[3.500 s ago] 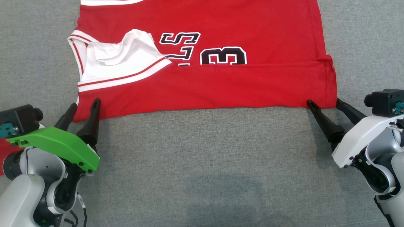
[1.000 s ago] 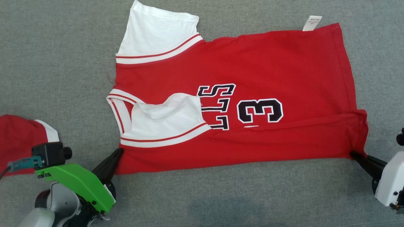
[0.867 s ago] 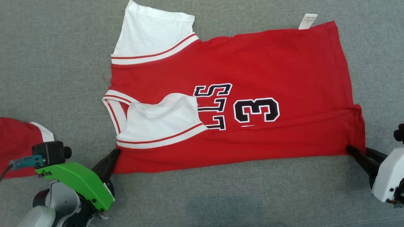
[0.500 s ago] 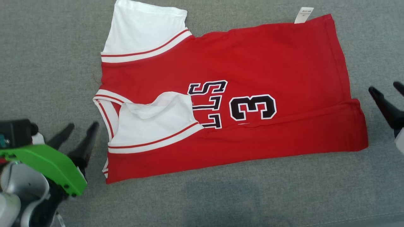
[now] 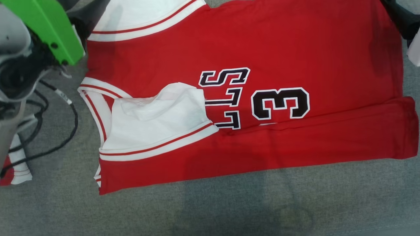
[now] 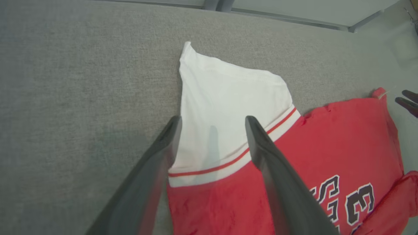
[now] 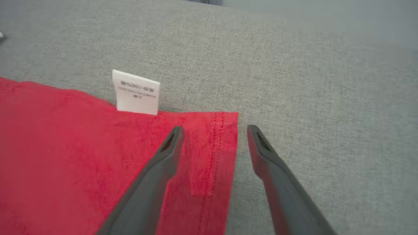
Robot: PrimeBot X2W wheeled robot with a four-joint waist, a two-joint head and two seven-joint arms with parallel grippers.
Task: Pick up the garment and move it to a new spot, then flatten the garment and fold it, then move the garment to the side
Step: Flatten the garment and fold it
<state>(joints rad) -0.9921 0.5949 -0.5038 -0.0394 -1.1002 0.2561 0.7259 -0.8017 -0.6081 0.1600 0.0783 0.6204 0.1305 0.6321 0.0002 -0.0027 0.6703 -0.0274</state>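
Spread on a grey felt-covered worktop (image 5: 229, 209): a red cotton basketball jersey with white sleeves and black lettering (image 5: 295, 49), lying sideways across the middle of the head view. Near long edge already folded inward, with one white sleeve tucked on top. Far edge not yet folded.

In the left wrist view, left gripper (image 6: 213, 119) over the far white sleeve (image 6: 225, 98), jaws wide apart, holding nothing. One dark finger above the sleeve's outer edge, the other above its red-striped trim. Contact with the cloth impossible to tell.

In the right wrist view, right gripper (image 7: 215, 128) over the far hem corner, just beside a small white care label (image 7: 136, 92). Jaws apart and empty, one finger above red cloth, the other above bare worktop.

At the left edge of the head view, a second red and white cloth (image 5: 13, 170) and a loose black cable (image 5: 62, 131).

Probably light, soft and limp, likely to sag, crease and drag on the felt. Not fragile. Best taken by pinching both far corners together: the stitched hem corner on one side, the sleeve trim on the other, through all layers, keeping the edge taut while folding.
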